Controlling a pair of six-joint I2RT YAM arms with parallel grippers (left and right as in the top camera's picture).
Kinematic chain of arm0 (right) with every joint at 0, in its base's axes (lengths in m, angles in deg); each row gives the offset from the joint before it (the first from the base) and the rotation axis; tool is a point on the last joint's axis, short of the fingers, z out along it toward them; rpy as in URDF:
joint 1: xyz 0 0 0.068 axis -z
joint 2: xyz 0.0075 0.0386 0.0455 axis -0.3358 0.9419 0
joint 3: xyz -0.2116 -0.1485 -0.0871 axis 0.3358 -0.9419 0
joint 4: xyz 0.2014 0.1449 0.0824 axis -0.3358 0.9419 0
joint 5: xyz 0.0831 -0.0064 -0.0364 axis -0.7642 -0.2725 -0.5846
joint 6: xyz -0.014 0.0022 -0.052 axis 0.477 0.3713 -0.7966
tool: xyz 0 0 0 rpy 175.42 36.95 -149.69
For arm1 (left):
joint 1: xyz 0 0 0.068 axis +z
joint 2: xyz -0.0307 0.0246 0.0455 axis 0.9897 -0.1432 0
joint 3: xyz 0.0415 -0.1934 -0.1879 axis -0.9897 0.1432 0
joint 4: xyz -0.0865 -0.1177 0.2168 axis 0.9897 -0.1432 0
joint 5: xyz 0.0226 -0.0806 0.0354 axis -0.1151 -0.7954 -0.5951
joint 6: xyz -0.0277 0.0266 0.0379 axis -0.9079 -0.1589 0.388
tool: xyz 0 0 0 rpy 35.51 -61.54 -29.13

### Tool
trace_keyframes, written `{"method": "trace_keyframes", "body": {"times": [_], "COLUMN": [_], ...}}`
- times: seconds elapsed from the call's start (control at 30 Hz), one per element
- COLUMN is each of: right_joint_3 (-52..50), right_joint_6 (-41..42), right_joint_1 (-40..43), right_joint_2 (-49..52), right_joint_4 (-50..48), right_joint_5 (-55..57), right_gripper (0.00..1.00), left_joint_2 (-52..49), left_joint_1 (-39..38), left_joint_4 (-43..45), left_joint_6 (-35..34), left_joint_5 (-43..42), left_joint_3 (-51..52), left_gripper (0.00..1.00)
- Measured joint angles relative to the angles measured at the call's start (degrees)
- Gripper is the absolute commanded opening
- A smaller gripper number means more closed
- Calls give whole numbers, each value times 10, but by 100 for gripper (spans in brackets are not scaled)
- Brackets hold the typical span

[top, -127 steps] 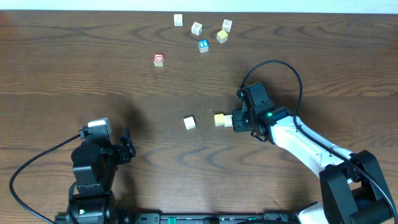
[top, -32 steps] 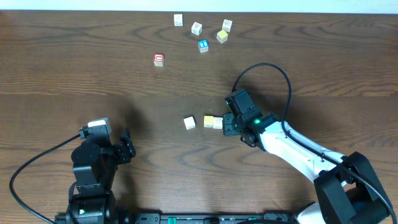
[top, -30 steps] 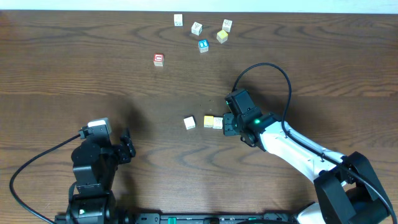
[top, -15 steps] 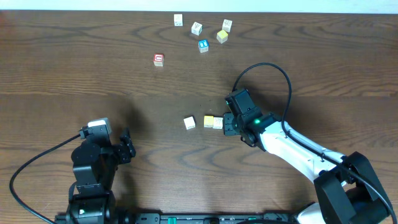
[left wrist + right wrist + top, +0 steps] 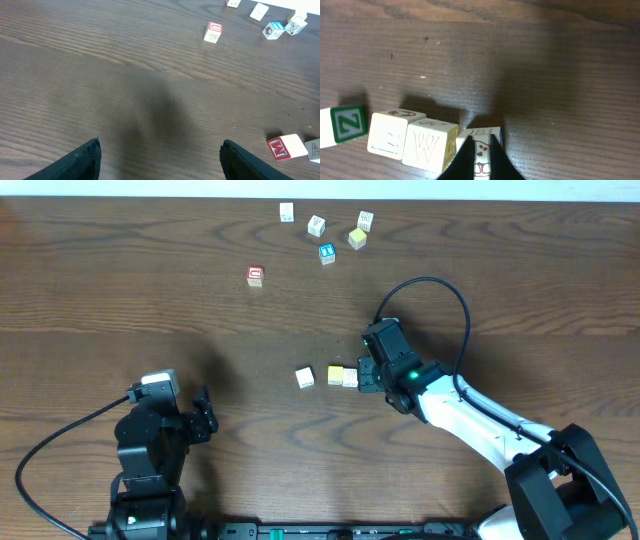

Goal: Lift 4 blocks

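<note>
dark wooden table (image 5: 100,300), right end effector (image 5: 481,146) closed at cream block (image 5: 479,132)

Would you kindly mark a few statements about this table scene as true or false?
1. The left gripper is open and holds nothing. True.
2. The red-faced cube touches the blue-faced cube. False: they lie apart.
3. The right gripper is wide open. False: its fingers are shut.
4. The W block lies close beside the right gripper. True.
</note>
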Motion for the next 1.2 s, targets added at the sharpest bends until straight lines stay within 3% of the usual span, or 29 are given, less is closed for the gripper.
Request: {"method": "trace_keyframes", "body": {"times": [0.47, 1.2], "right_joint_3": [0, -31], "right_joint_6": [1, 1], "right_joint_1": [61, 49], "right_joint_2": [0, 0], "right_joint_4": [71, 45], "right_joint_5": [13, -11], "right_gripper": [1, 1], "left_joint_2": [0, 0], "left_joint_1": [0, 0], "left_joint_4": [-1, 0], "left_joint_6": [0, 0], "left_joint_5": [0, 0], "left_joint_3": [0, 0], "left_gripper": [77, 76]}}
